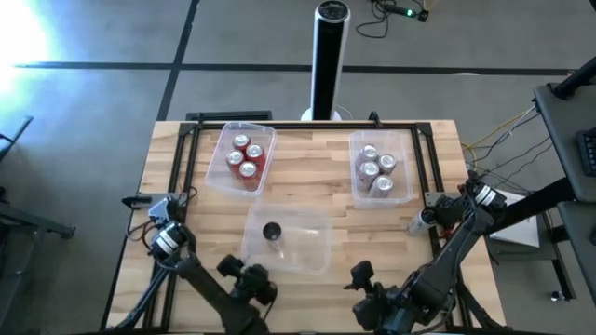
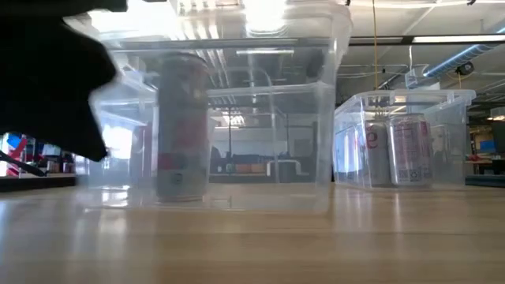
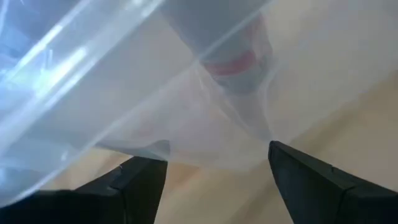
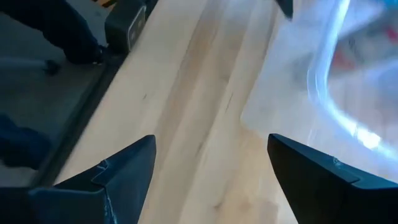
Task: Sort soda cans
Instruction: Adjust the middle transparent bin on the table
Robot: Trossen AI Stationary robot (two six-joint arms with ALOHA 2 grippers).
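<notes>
Pale wooden table (image 1: 307, 177) carrying three clear tubs. Only the high view shows all three: four red cans (image 1: 247, 155) in the far-left tub (image 1: 223, 144), four silver cans (image 1: 375, 167) in the far-right tub (image 1: 402, 154), one black can (image 1: 272, 231) in the near tub (image 1: 312, 247). The left wrist view shows that can just beyond the spread left gripper (image 3: 214, 180), behind the tub wall. The right gripper (image 4: 211, 177), jaws spread, holds nothing over bare wood.

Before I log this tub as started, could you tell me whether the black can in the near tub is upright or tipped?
Upright: the black can shows its round top from above and stands vertical in the low view.
</notes>
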